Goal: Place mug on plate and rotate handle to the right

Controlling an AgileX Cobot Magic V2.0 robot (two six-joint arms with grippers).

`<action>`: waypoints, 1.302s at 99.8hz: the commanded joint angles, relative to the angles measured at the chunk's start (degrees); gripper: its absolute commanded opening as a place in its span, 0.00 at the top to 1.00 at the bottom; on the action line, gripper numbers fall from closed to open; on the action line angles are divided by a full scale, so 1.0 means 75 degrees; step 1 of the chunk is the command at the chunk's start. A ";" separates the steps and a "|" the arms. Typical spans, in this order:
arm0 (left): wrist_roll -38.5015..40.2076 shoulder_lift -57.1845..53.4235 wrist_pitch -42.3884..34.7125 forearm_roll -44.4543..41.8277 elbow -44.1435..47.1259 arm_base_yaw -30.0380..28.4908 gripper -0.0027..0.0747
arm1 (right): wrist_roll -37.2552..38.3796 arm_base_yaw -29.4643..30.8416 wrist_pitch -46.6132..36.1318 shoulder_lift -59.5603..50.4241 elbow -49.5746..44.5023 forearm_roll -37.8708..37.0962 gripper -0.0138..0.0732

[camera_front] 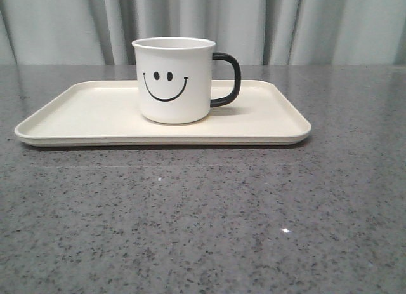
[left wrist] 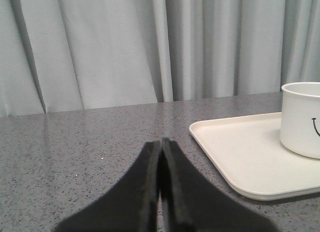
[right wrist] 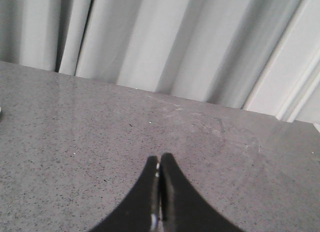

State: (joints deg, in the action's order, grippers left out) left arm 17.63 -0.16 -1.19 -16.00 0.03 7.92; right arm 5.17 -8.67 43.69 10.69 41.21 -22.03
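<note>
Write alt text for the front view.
A white mug with a black smiley face stands upright on a cream rectangular plate, its black handle pointing right. The plate rests on a grey speckled table before pale curtains.

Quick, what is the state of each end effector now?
Left end effector: closed, holding nothing.
Right end effector: closed, holding nothing.

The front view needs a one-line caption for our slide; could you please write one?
White smiley mug standing upright on the cream plate, its black handle pointing right.
</note>
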 commanded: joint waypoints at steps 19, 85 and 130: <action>0.0025 -0.0227 -0.0567 0.0034 0.0067 -0.0020 0.99 | 0.0018 0.0742 -0.2359 -0.0157 -0.1765 0.1161 0.98; 0.0025 -0.0227 -0.0567 0.0034 0.0067 -0.0020 0.99 | 0.0018 0.1448 -0.5342 -0.1217 -0.5351 0.1951 0.98; 0.0025 -0.0227 -0.0567 0.0034 0.0067 -0.0020 0.99 | 0.0018 0.1450 -0.5253 -0.1658 -0.5698 0.1951 0.98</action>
State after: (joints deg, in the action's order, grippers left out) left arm 17.63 -0.16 -1.19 -16.00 0.03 7.92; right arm 5.17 1.88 8.57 -0.54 -1.56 -7.40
